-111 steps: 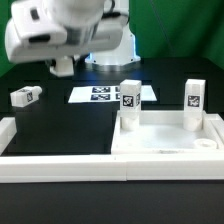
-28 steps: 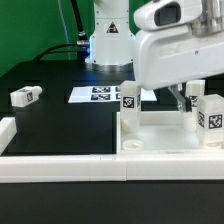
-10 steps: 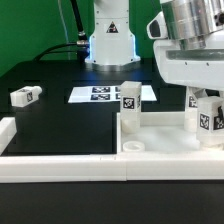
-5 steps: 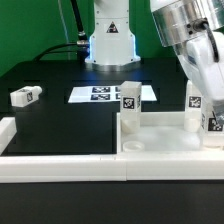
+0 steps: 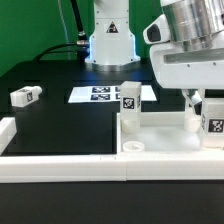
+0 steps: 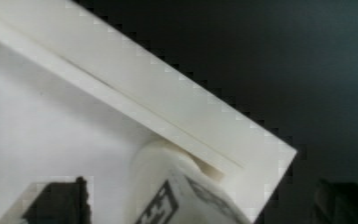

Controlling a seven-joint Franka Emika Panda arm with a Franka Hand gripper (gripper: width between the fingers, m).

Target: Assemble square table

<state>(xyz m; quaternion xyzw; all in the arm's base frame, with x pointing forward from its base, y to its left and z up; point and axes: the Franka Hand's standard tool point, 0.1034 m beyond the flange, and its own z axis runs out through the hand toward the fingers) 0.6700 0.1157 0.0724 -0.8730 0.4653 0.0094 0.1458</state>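
The white square tabletop panel lies at the exterior view's right, and it fills much of the wrist view. One tagged white leg stands upright on its far left corner. A second tagged leg stands at its right corner, and it also shows in the wrist view. My gripper is straight above this leg. Its dark fingers stand either side of it with a gap on each side, so it looks open. A third leg lies loose on the table at the left.
The marker board lies flat behind the panel. A long low white border wall runs along the front and turns up at the left end. The robot base stands at the back.
Half a second ago my gripper was tilted and twisted over the right leg. Now it is back upright above it, as it was one second ago. The leg's tag faces slightly differently.
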